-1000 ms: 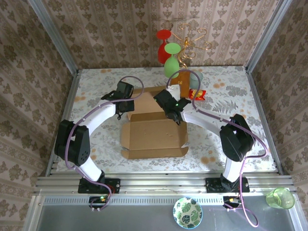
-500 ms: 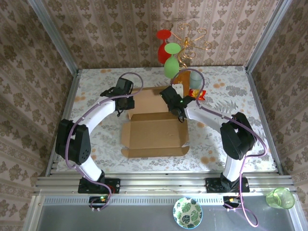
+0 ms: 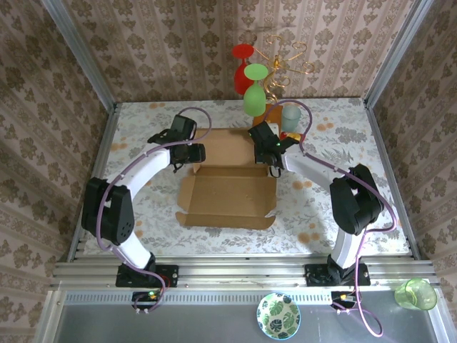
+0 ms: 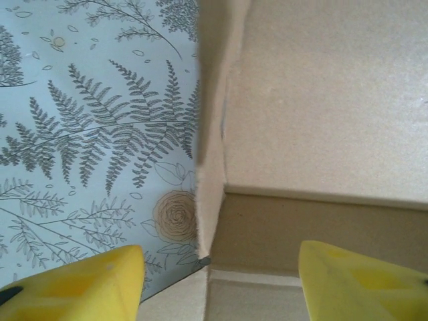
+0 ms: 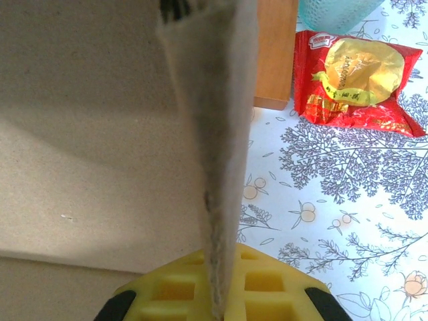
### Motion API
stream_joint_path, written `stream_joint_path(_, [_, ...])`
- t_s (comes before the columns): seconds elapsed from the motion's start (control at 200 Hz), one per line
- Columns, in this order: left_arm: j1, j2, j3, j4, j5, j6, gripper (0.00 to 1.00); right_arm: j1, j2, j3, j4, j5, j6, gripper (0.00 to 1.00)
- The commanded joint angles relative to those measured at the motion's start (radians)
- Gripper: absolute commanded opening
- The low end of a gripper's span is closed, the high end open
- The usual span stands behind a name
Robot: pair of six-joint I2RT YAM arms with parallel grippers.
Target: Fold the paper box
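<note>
The left gripper (image 3: 194, 152) hangs at the far left corner of the box (image 3: 228, 193), fingers (image 4: 87, 287) spread either side of its wall, gripping nothing. The box lies mid-table, open, side walls partly up, front flap flat: under half done, I'd judge. The right gripper (image 3: 270, 154) pinches the right wall; its fingertips show at the bottom of the wrist view.

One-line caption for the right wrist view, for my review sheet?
Right gripper pinches an upright flap of the paper box; a red snack packet lies beyond on the floral tablecloth.
</note>
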Motion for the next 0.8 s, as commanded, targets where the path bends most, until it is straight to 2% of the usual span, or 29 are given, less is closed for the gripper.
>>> stream_joint_path(0.0, [0.04, -0.066, -0.025, -0.012, 0.035, 0.023, 0.64, -0.007, -0.024, -0.017, -0.023, -0.038, -0.016, 0.0])
stream_joint_path(0.14, [0.088, -0.036, -0.067, 0.044, 0.139, 0.065, 0.64, -0.015, -0.027, -0.025, -0.013, -0.064, -0.018, 0.0])
stream_joint_path(0.24, [0.087, 0.009, -0.073, 0.083, 0.174, 0.095, 0.64, -0.021, -0.02, -0.019, -0.014, -0.093, -0.024, 0.0])
stream_joint_path(0.405, [0.079, 0.069, -0.04, 0.109, 0.139, 0.098, 0.65, -0.033, -0.015, -0.013, -0.021, -0.13, -0.031, 0.0])
stream_joint_path(0.52, [0.07, 0.125, -0.007, 0.099, 0.089, 0.089, 0.61, -0.043, 0.005, 0.009, -0.052, -0.158, -0.026, 0.0])
stream_joint_path(0.64, [0.054, 0.163, 0.021, 0.064, 0.036, 0.072, 0.5, -0.05, 0.018, 0.034, -0.09, -0.166, -0.008, 0.0])
stream_joint_path(0.795, [0.042, 0.154, 0.019, 0.05, 0.01, 0.038, 0.16, -0.054, 0.039, 0.061, -0.142, -0.171, 0.028, 0.0])
